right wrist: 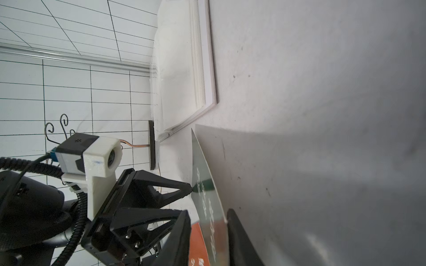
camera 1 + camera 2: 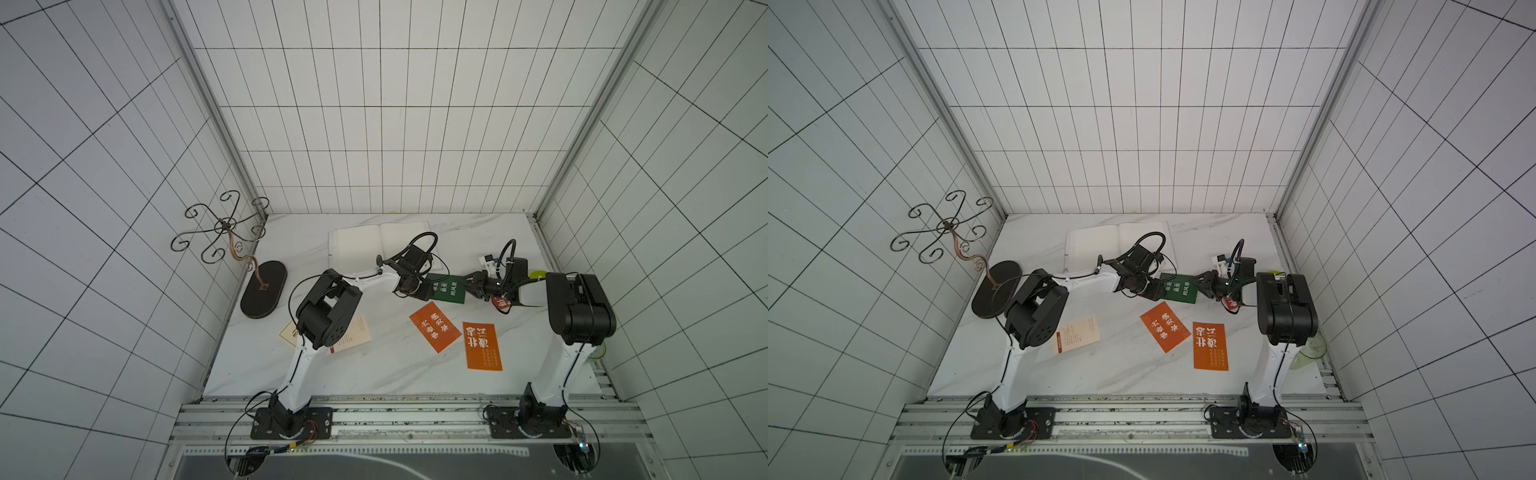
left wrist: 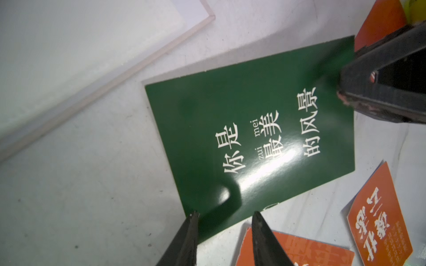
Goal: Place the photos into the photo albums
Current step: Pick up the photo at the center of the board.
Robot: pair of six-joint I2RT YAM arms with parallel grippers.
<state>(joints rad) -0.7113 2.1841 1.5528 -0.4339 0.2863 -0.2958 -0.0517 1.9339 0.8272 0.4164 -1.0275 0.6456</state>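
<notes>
The photo album (image 2: 365, 245) lies open at the back of the table, showing blank pages. A dark green photo (image 2: 445, 287) sits in front of it, between both grippers. My left gripper (image 3: 224, 214) is open; one fingertip (image 3: 194, 214) touches the green photo (image 3: 249, 129) near a corner. My right gripper (image 1: 207, 215) straddles the opposite edge with its jaws apart. That edge rests on one finger (image 1: 232, 221), so the photo is tilted off the table. Two orange photos (image 2: 435, 326) (image 2: 482, 345) lie nearer the front. Cream photos (image 2: 353, 334) are partly under the left arm. A red photo (image 2: 501, 303) peeks from under the right wrist.
A scrolled metal stand (image 2: 224, 232) on a dark oval base (image 2: 264, 289) stands at the left edge. A yellow-green object (image 2: 538, 274) sits by the right wall behind the right arm. A clear cup (image 2: 1312, 351) is at the table's right edge. Tiled walls enclose three sides.
</notes>
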